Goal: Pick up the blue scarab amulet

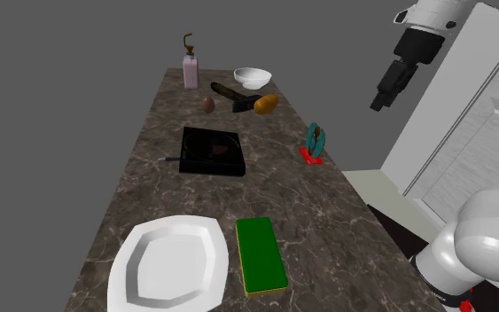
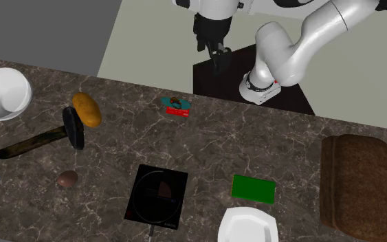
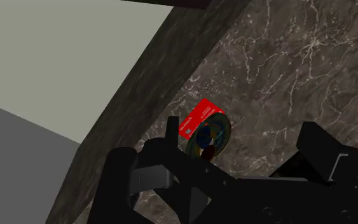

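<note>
The gripper (image 1: 383, 96) hangs in the air with its fingers spread apart and nothing between them, out past the edge of the dark marble counter (image 1: 345, 232) on the stand's side. The amulet (image 1: 315, 142) (teal-blue rather than a pure blue, set on a small red base) sits on the counter close to that same edge, about halfway along it in the shoulder view, below the gripper and not touched by it. In the wrist view it shows beyond the open fingers, nearer to one of them. A black square tray (image 1: 212, 151) lies near the middle of the counter, well apart from the amulet. At the far end in the shoulder view are a white bowl (image 1: 253, 77), a pink bottle (image 1: 191, 71), a hammer (image 1: 230, 95), an orange-brown lump (image 1: 266, 104) touching its head, and a small brown egg (image 1: 207, 105). At the near end a white plate (image 1: 172, 264) and a green block (image 1: 261, 255) lie side by side.
</note>
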`<state>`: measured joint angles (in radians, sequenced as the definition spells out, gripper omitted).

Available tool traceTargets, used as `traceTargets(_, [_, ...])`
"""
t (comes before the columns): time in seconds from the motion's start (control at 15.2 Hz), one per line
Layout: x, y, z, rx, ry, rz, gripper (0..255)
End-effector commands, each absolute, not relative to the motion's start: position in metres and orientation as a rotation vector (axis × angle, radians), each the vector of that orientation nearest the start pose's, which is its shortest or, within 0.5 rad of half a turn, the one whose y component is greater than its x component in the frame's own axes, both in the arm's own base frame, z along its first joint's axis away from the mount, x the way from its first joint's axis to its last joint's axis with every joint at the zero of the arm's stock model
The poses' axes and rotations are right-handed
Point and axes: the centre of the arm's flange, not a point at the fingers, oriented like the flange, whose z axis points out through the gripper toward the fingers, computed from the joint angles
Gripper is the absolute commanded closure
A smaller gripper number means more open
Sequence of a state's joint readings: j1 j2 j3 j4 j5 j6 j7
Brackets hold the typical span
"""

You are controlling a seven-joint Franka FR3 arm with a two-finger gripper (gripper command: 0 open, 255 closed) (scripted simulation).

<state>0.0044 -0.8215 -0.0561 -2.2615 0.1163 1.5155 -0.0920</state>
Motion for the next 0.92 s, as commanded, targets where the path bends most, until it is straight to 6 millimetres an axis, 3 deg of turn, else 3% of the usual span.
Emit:
traceTargets(0.0, [0.291, -0.01, 0.641, -2.985, -0.101, -0.127, 0])
traceTargets(0.46, [0.371, 0.037, 0.588, -3.041, 0.455, 0.051, 0])
traceTargets(0.73, [0.42, 0.049, 0.551, -3.023, 0.779, 0.156, 0])
traceTargets(0.86, [0.427, 0.049, 0.539, -3.017, 0.83, 0.173, 0])
